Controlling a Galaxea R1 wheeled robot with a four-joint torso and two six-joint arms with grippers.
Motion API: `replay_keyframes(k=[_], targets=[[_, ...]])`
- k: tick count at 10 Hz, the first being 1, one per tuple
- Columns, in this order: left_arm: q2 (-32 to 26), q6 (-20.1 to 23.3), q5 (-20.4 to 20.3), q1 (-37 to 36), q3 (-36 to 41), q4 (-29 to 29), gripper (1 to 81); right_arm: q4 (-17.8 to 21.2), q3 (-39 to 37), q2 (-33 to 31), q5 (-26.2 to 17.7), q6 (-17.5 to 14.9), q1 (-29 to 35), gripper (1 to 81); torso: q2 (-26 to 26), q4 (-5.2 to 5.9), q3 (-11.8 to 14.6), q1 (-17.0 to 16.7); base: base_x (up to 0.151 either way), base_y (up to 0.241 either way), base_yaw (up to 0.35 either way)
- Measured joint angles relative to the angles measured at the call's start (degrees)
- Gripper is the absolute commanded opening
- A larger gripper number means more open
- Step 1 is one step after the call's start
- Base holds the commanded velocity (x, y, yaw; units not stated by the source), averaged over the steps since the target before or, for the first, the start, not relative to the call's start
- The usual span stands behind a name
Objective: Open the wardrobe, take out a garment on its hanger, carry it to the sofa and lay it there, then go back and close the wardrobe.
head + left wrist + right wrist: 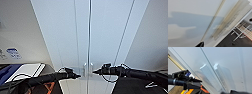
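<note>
A: What do we count?
B: One wardrobe [82, 37] filling centre frame, two doors closed, two handles [88, 68] low at the seam.
A: Our grippers?
B: Left gripper [78, 75] and right gripper [95, 72] flank them; the left one's fingers are open, but we cannot tell the state of the right one's.

The tall white two-door wardrobe [87, 37] gets cut off top and bottom in the head view, and the blue-and-white labels [13, 53] on the left wall are way too blurry to read.
</note>
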Motion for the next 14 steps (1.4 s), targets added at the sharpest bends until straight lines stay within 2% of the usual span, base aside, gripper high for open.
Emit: replay_keyframes(k=[5, 11, 14], targets=[[5.7, 0.0, 0.7, 0.0, -5.3, 0.0, 81.1, -0.2, -4.7, 4.5, 0.0, 0.0, 0.2, 81.1, 0.0, 0.00, 0.0, 0.0, 0.000, 0.000, 0.000], [10.9, -0.1, 2.6, -2.0, -10.6, 0.2, 81.1, -1.2, -15.7, 12.7, -1.0, 0.0, 0.7, 81.1, 0.1, 0.00, -0.1, 0.0, 0.000, 0.000, 0.000], [15.9, -0.1, 3.0, -2.1, -14.1, 0.5, 81.1, -1.2, -16.2, 12.8, -0.5, -0.1, 0.6, 81.1, 0.1, 0.00, -0.1, 0.0, 0.000, 0.000, 0.000]])
